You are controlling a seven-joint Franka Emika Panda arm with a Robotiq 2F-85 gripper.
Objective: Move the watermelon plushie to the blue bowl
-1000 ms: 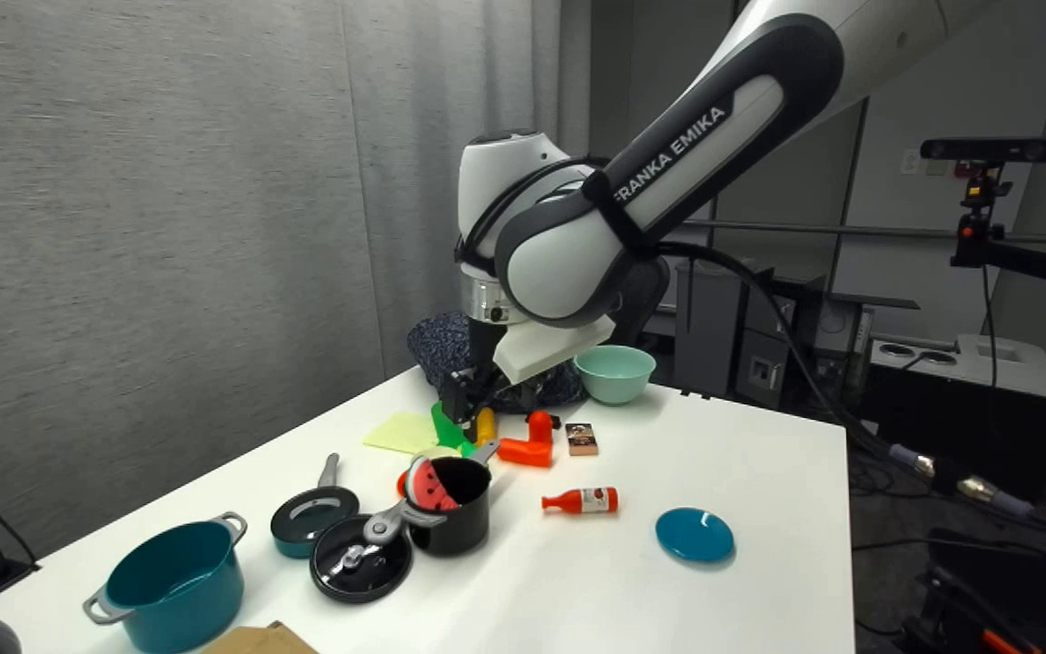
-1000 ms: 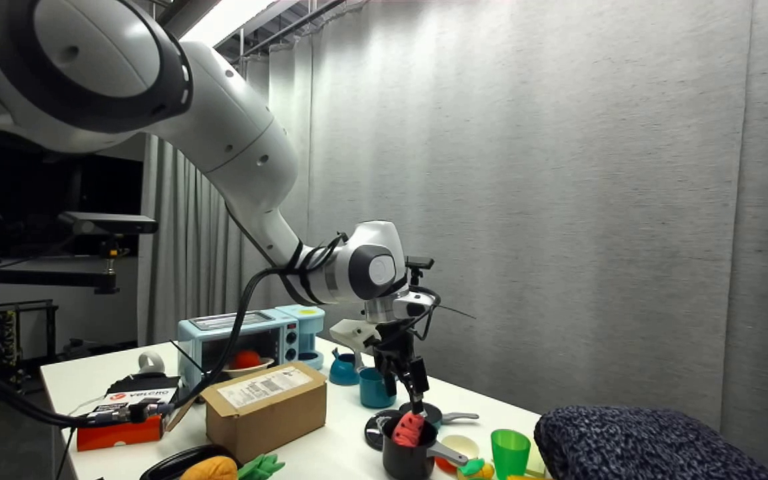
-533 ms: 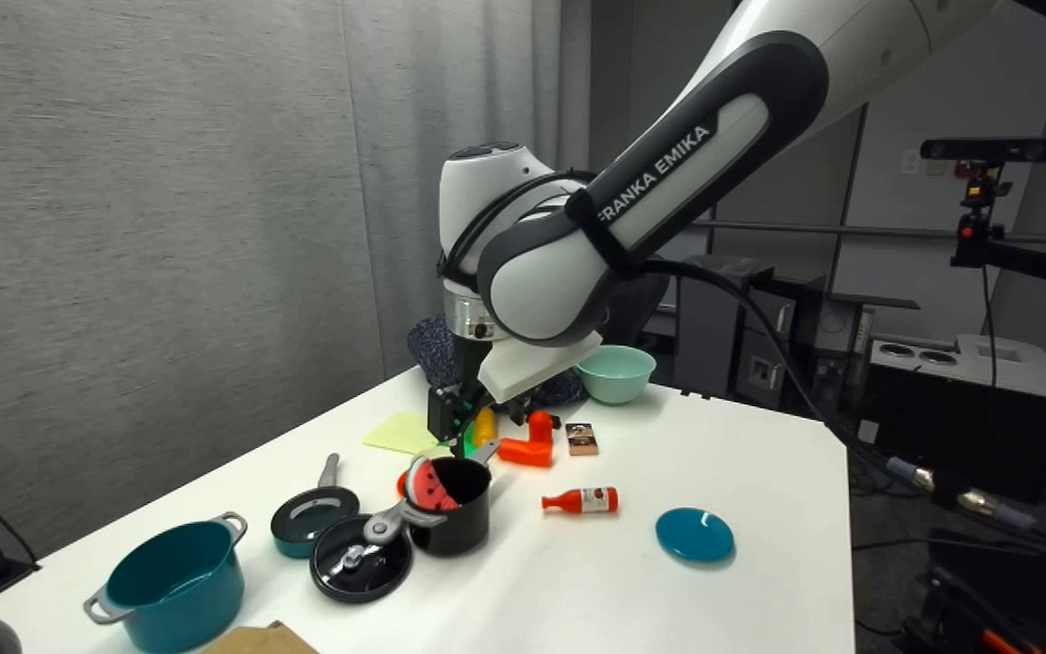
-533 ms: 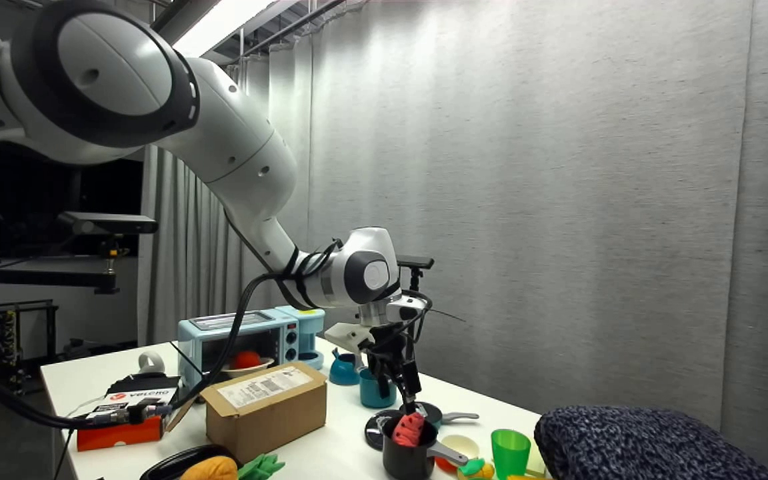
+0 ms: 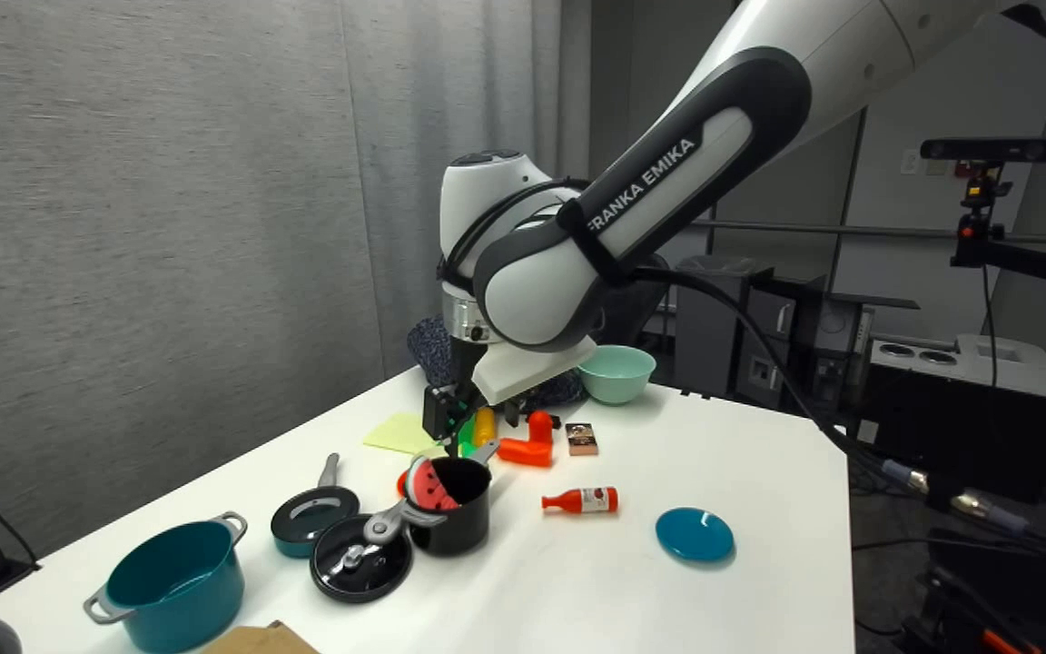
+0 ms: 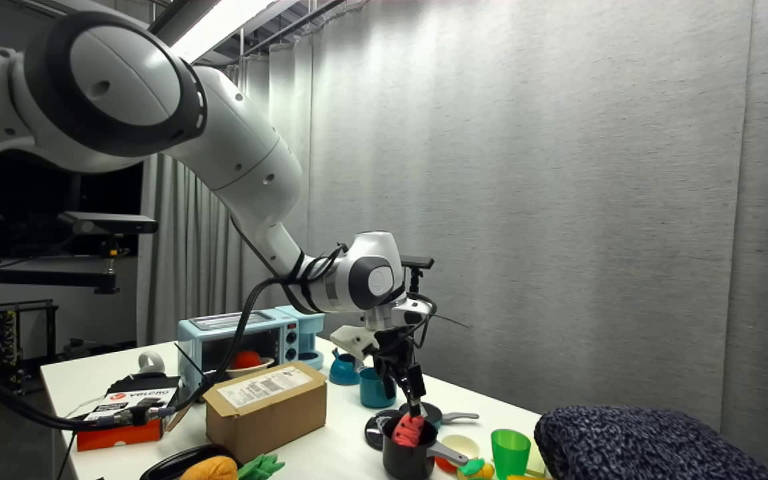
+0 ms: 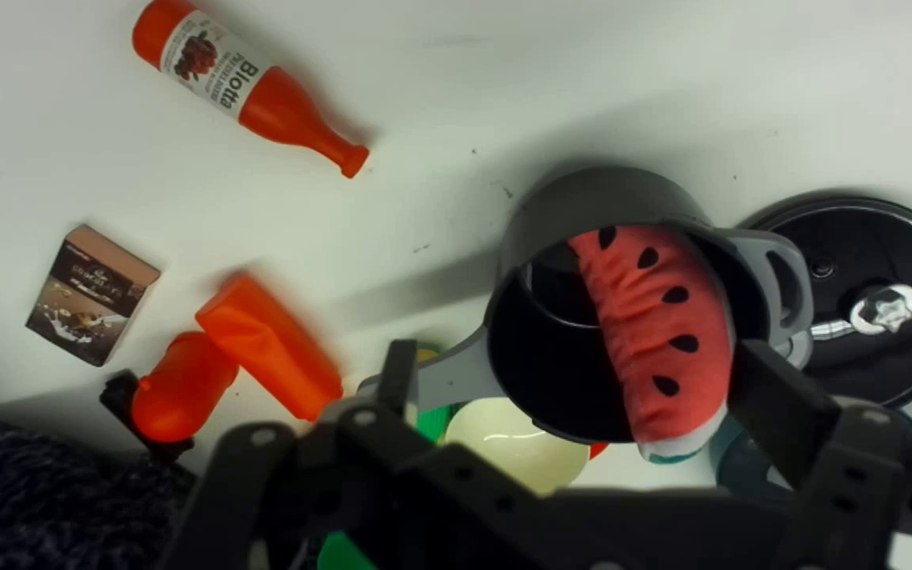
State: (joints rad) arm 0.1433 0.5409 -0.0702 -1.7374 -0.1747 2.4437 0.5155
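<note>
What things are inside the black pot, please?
The plushie is in the black pot, one end poking above the rim. Beside it, only dark interior shows. Anything beneath the plushie would be covered, so I cannot tell whether something else lies there.

In the wrist view, with the black pot (image 7: 598, 198) as the clock's centre, bare table (image 7: 630, 87) gives wide passage from eleven to one o'clock; at ten, the red bottle (image 7: 248, 85) limits it; at eight, the pot's long handle (image 7: 456, 377) is in the way, partly behind one finger of the gripper (image 7: 583, 364); at three, the black lid (image 7: 887, 253) lies just beside; within the pot, there is room on the nine-o'clock side of the watermelon plushie (image 7: 662, 336); in an exterior view, towards two o'clock, the orange block (image 5: 523, 452) and small box (image 5: 581, 441) lie low between pot and blue bowl (image 5: 616, 389).
</note>
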